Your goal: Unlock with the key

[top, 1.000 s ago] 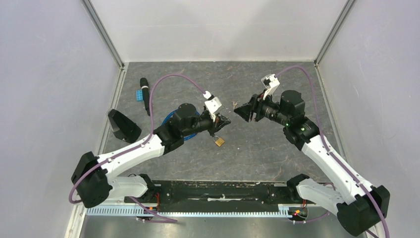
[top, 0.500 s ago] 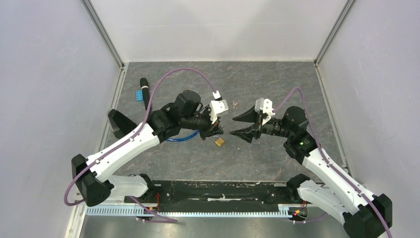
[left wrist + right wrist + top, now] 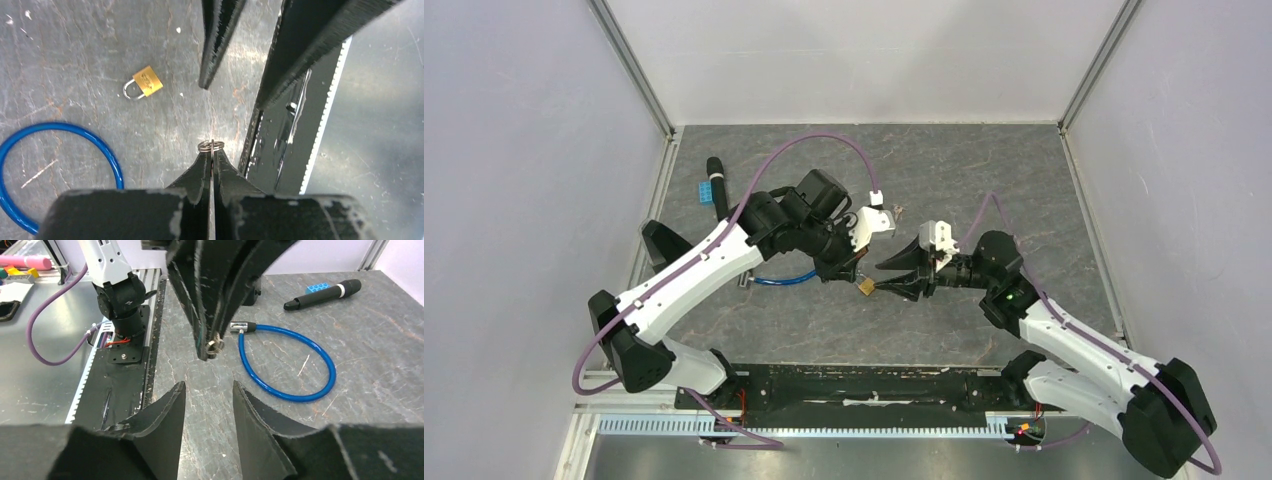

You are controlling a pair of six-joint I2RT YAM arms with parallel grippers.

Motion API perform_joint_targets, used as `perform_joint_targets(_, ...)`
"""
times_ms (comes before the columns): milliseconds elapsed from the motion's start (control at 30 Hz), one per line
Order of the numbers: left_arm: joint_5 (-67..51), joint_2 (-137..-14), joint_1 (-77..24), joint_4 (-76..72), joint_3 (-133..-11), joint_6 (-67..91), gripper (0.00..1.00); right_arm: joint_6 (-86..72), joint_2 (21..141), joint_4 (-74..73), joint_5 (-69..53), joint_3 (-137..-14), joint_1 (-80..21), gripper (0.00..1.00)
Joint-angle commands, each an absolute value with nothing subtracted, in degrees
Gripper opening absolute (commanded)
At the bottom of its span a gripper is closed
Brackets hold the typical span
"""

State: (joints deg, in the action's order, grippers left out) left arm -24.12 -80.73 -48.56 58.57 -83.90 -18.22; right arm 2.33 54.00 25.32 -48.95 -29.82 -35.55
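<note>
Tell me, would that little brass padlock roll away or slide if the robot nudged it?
The padlock lies flat on its broad side, so it would probably slide rather than roll. Its metal look suggests it is stiff and heavy for its size. The table looks smooth, so a push might spin it.
</note>
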Motion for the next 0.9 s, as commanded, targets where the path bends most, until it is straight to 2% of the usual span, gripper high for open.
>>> perform_joint_targets(0, -24.73, -80.73, -48.52, 63.02, -87.04, -20.93, 0.02, -4.49, 55.64, 37.68, -47.31, -27.59, -36.41, 0.41)
perform_joint_targets(333, -26.14, -81.94, -48.68, 63.89, -87.54, -20.69, 0.02, -13.71, 60.25, 55.36, -45.96, -24.57, -39.26, 0.41)
perform_joint_targets(867, -29.27, -80.62, -49.39, 63.83, -86.84, -22.13, 0.02, -15.71, 64.10, 57.70, -45.97, -25.93, -40.51, 0.27)
